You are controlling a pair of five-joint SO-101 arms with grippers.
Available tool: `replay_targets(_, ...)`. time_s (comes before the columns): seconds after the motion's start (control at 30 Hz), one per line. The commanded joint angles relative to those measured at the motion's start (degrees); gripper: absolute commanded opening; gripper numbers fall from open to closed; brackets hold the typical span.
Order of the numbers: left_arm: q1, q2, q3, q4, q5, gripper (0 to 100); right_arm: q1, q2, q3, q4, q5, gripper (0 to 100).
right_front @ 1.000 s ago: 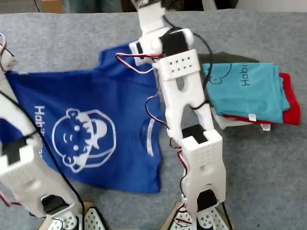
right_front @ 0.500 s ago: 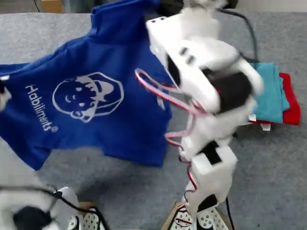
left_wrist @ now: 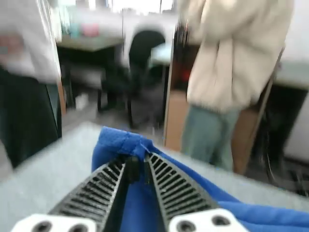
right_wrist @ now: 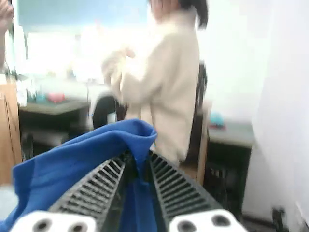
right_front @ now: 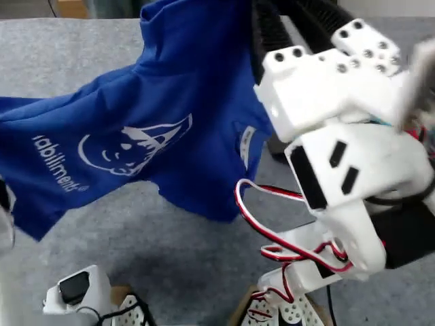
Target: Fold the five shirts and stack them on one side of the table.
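Observation:
A blue shirt with a white face print hangs in the air above the grey table, stretched between both arms. My left gripper is shut on a bunched blue edge of the shirt. My right gripper is shut on another fold of the blue shirt. In the high view the raised right arm fills the right side, close to the camera, and covers the stack of folded shirts.
The left arm's base sits at the table's front edge. Red and white cables loop under the right arm. A person in a cream top stands in the room behind, away from the shirts.
Both arms have lifted the blue shirt off the table and higher into the air. The right arm has risen close to the camera, now hiding the folded stack.

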Motion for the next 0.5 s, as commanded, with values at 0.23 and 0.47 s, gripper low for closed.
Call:
replay_targets(0.23, -0.40, -0.26, -9.89, -3.87, -4.92, 3, -0.26, -1.98, -1.45, -8.70, -0.26, 1.3)
replay_targets(0.47, -0.40, -3.69, -9.80, -7.03, -4.66, 3, -0.26, -6.46, -1.10, -9.93, 3.52, 1.4)
